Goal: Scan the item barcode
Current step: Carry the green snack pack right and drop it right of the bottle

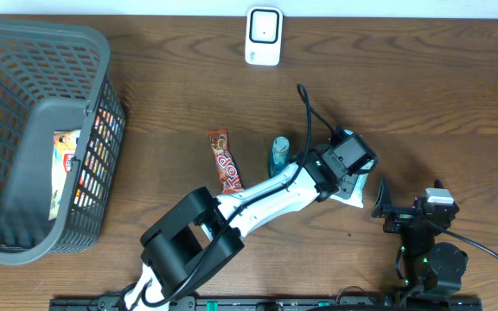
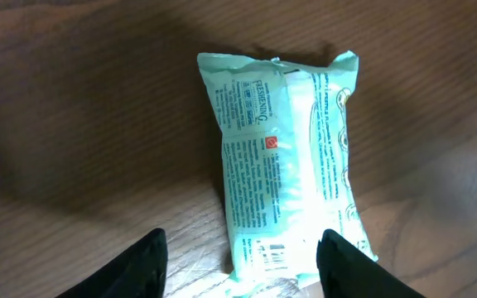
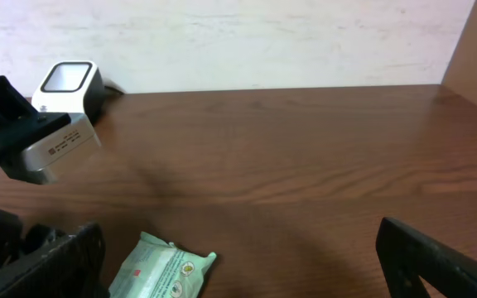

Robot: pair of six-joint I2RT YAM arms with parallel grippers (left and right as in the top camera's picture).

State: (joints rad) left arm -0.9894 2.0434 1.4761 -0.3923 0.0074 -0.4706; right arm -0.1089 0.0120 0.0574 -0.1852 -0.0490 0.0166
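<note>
the mint-green packet [image 2: 288,165] lies flat on the wooden table [image 2: 73,124], its barcode end between the fingers of the left gripper [image 2: 240,252]. the jaws stand apart, unclamped; contact at one edge is unclear. overhead, the arm hides most of the packet. the right gripper [image 3: 238,257] gapes wide, empty.

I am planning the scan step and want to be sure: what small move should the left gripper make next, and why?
Probably lower a little and close on the green packet. The left gripper stands open astride its near end, the packet lies flat on the table, unheld, and the scanner is far off at the table's back edge.
</note>
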